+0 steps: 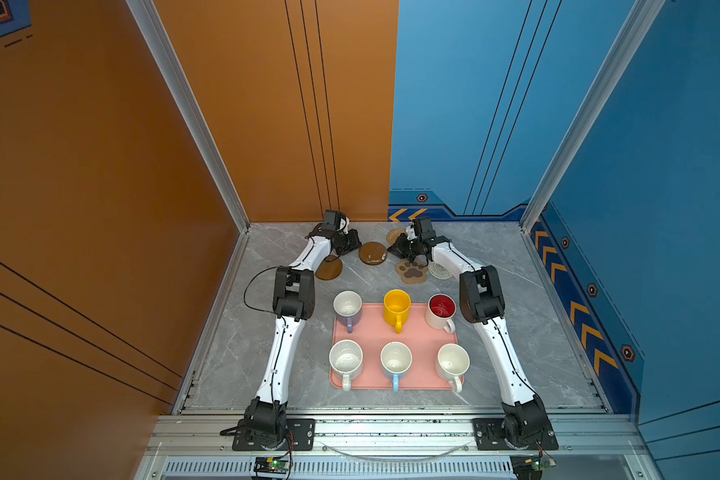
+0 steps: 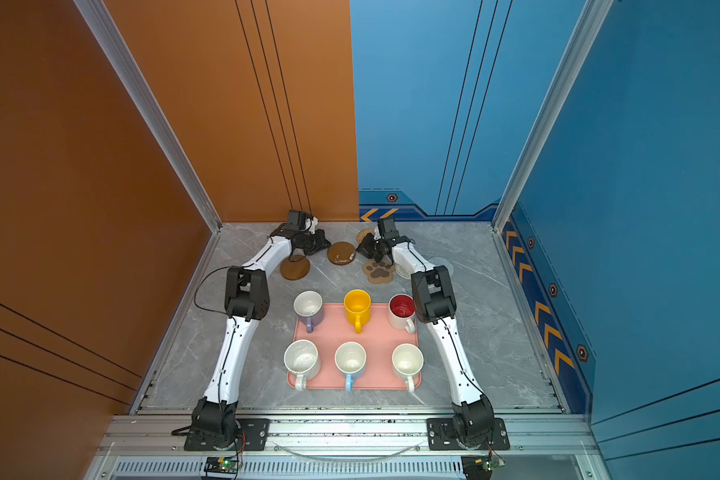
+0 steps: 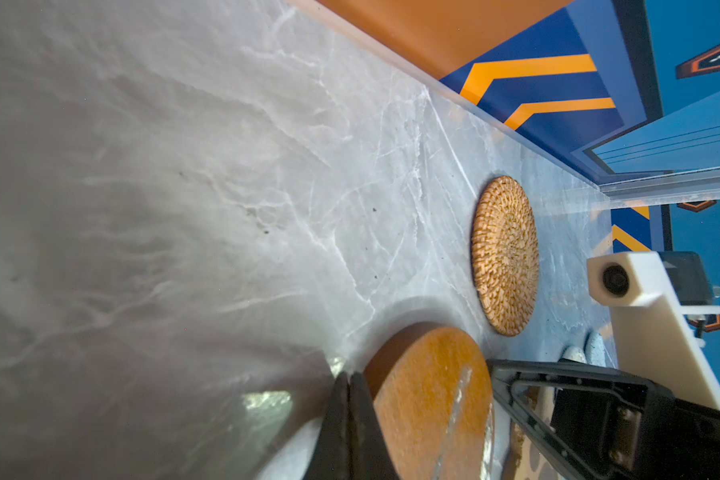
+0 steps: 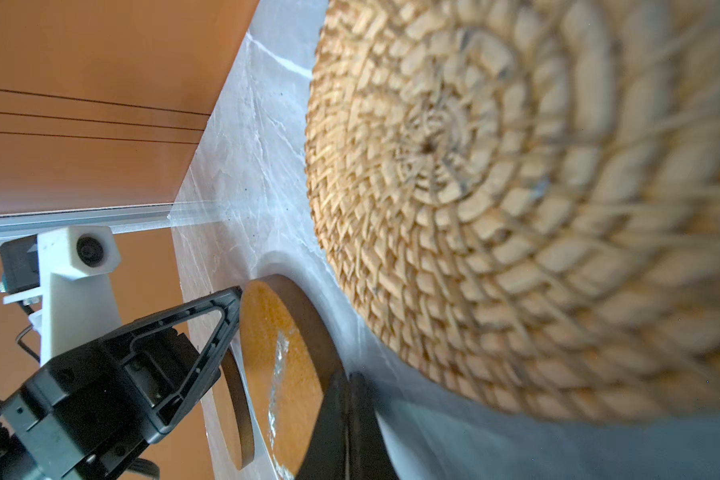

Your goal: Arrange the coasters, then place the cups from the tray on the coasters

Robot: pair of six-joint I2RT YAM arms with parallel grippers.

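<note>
- The desk [image 1: 233,353] carries the tray in its near half. The coasters crowd its far edge, too tightly for six cups, so I judge that arranging comes first.
- The tray [image 1: 418,336] holds all six cups upright in two rows of three, with handles turned roughly toward the near side. None is on a coaster yet.
- The left gripper [image 1: 357,245] is pressed fully closed and holds nothing. Its tip sits at the rim of the middle brown disc [image 1: 373,252] and seems to touch it. This is probably to slide the disc, since a flat disc resists pinching.
- The right gripper [image 1: 391,249] is likewise closed and empty. It is at the disc's opposite side, in front of the rattan coaster [image 3: 504,255].
- The far row is the lilac cup [image 1: 348,307], yellow cup [image 1: 397,307] and red-lined cup [image 1: 441,309].
- The near row is the speckled cup [image 1: 346,359], blue cup [image 1: 395,359] and white cup [image 1: 452,361]. All look empty.
- The second brown disc [image 1: 329,269] lies partly under the left arm.
- The paw coaster [image 1: 411,272] lies just beside the white woven coaster [image 1: 439,270]; I cannot tell whether they overlap.
- The blue woven coaster [image 2: 443,262] sits behind the right arm.
</note>
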